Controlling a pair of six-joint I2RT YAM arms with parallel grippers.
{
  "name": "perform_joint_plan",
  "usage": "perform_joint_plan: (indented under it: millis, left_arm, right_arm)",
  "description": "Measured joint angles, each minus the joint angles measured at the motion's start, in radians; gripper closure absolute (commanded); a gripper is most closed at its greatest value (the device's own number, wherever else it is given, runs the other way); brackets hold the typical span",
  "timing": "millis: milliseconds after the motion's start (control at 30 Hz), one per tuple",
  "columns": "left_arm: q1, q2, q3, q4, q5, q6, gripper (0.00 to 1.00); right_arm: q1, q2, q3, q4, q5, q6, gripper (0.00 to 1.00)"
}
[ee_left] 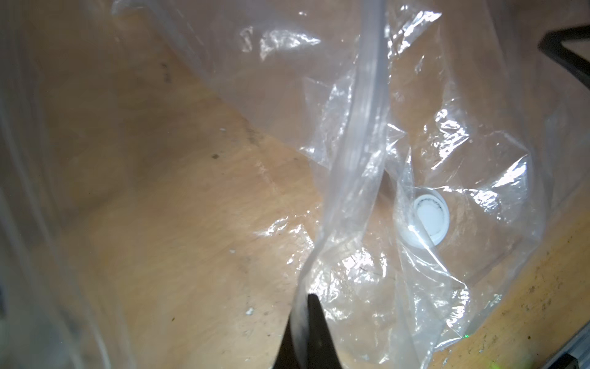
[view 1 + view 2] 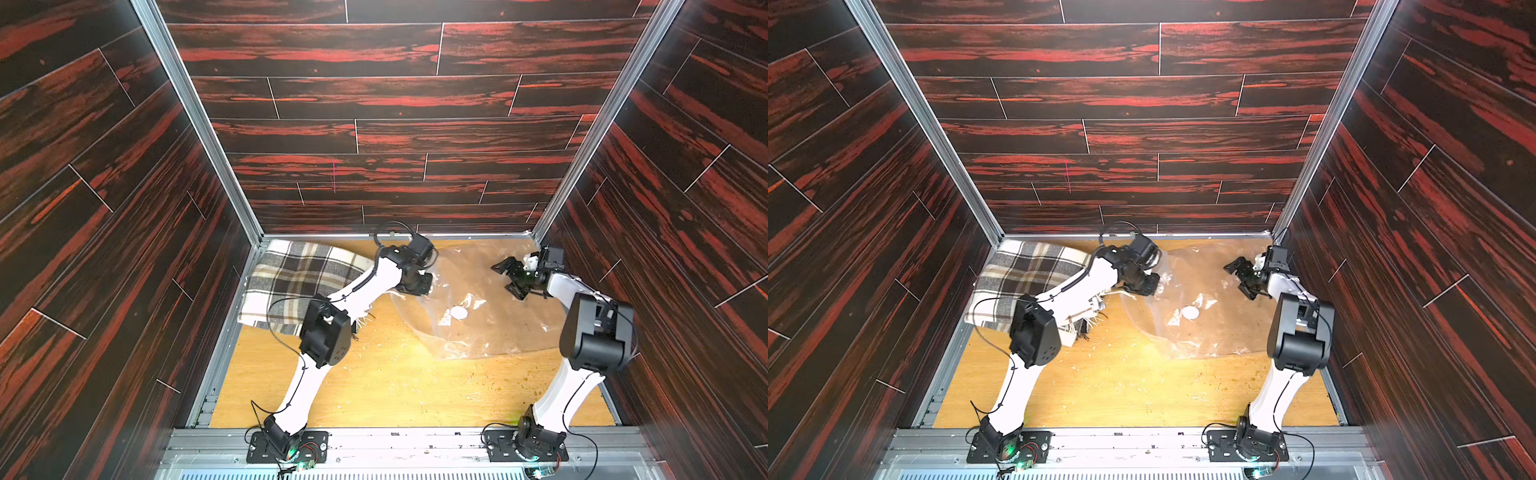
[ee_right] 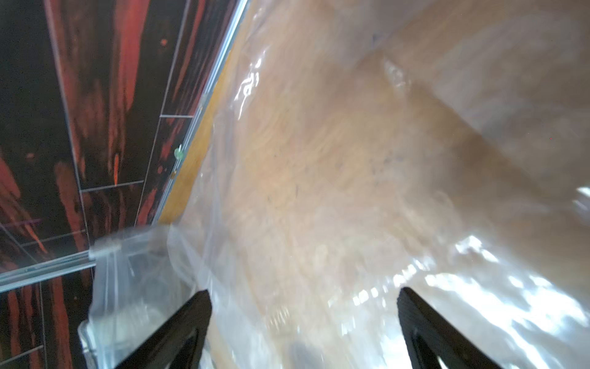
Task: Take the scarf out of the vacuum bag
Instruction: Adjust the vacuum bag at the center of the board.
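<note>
Left gripper (image 2: 420, 286) is pressed shut on the vacuum bag (image 2: 482, 332). In the left wrist view we see its black fingers (image 1: 319, 335) pinching the zip-seal strip (image 1: 367, 111). Plastic is bunched at the pinch, and the strip runs away from the tips as a twisted band. In both top views it sits at the bag edge nearest the scarf (image 2: 299, 274), with the plastic there raised off the table (image 2: 374, 386).

Right gripper (image 2: 505, 279): jaws spread wide, gripping nothing. We see it above the far right part of the bag, near the back right corner. In the right wrist view both fingers (image 3: 191, 322) frame crinkled plastic; we can't tell if they touch it.

Bag: clear and crinkly, spread over the right half of the table. The white valve disc (image 2: 460, 312) faces up, roughly mid-bag. Only wood shows through the plastic.

Scarf: brown and cream plaid, out of the bag. It lies in a heap on the table in the far left corner, against the left frame rail, with the left arm crossing over it. Its fringe (image 2: 362, 322) points toward the bag and sits near the bag's edge; we can't tell if they touch.

Table: light specks scattered across the front half.
</note>
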Motion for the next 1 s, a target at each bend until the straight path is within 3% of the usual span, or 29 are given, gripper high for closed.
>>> perform_joint_plan:
  millis: [133,500,1000]
  left_arm:
    - [-0.008,0.0,0.0,-0.012,0.006,0.0,1.0]
    - [-0.001,-0.004,-0.027,-0.003,0.013,0.0,1.0]
    - [0.103,-0.268,-0.469,0.166,0.036,-0.021,1.0]
  right_arm:
    - [-0.009,0.09,0.029,-0.025,0.01,0.008,0.06]
    - [-0.01,0.144,0.129,-0.085,0.057,0.006,0.06]
    - [-0.01,0.171,0.163,-0.082,0.06,0.005,0.06]
